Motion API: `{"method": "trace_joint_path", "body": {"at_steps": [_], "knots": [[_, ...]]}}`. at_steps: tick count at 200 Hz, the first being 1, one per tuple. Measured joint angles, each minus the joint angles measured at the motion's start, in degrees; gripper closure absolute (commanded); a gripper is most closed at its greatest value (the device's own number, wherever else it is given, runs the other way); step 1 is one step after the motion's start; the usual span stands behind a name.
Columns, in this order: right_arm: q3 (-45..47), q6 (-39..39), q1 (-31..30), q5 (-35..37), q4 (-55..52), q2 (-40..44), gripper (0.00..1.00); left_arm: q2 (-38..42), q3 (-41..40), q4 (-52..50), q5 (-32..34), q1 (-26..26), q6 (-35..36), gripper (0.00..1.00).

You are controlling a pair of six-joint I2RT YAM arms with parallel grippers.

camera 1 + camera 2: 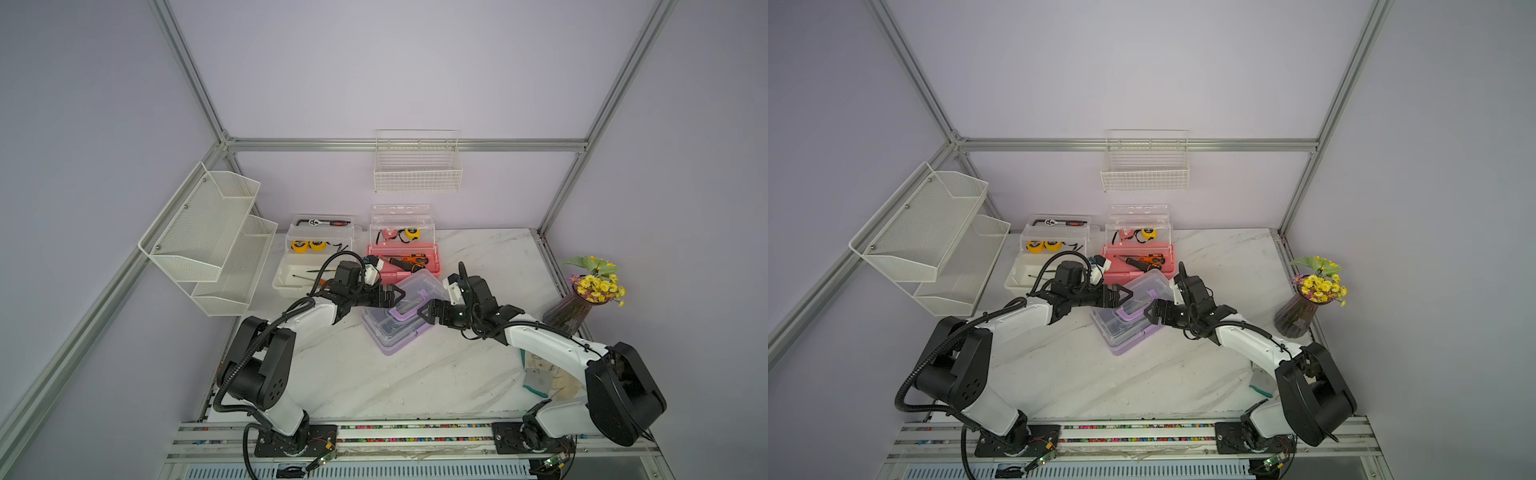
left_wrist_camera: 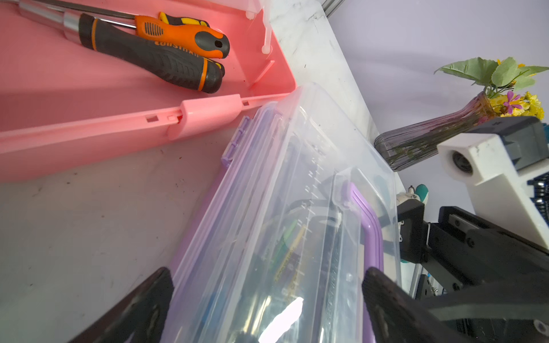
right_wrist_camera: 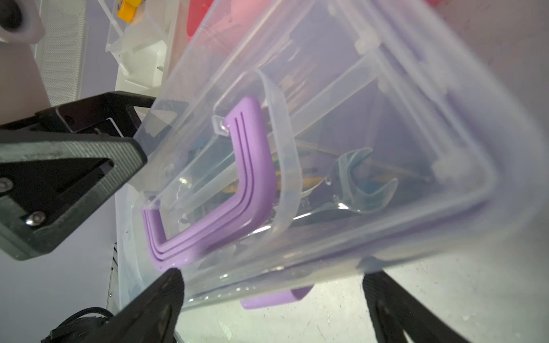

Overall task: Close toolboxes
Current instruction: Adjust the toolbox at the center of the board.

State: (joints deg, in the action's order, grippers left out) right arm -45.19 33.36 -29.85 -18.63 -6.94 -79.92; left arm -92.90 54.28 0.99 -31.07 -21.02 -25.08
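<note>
Three toolboxes sat on the marble table (image 1: 395, 386). The white toolbox (image 1: 291, 280) and pink toolbox (image 1: 430, 262) stood side by side at the rear, clear lids upright. The purple toolbox (image 1: 392, 332) lay skewed just in front of the pink one, lid down over its base, handle (image 3: 255, 178) folded flat. My left gripper (image 1: 398, 296) and right gripper (image 1: 423, 315) faced each other over that lid, both spread wide, gripping nothing. Contact with the lid could not be told.

- White shells and black joints are making up the left arm (image 1: 318, 313) and right arm (image 1: 548, 340).
- Ribbed black cable (image 1: 291, 309) is running along the left arm.
- Silver screws (image 3: 35, 219) are studding the left gripper's (image 1: 397, 297) finger (image 3: 74, 145).
</note>
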Motion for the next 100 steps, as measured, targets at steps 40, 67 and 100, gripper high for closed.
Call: {"method": "trace_joint_path", "body": {"at_steps": [40, 67, 100], "knots": [[13.35, -6.38, -0.81, 2.19, 12.52, 7.58, 0.1, -0.09, 0.57, -1.9, 0.55, 1.27, -0.48, 0.0], [19.47, -11.13, -4.9, 5.79, 20.87, 8.9, 0.15, -2.16, 4.94, -3.48, 0.2, 1.46, -0.44, 0.0], [25.18, -18.95, -11.28, 11.78, 31.12, 8.11, 0.15, -4.11, 8.72, -3.48, -0.46, 1.44, -0.48, 0.0]]}}
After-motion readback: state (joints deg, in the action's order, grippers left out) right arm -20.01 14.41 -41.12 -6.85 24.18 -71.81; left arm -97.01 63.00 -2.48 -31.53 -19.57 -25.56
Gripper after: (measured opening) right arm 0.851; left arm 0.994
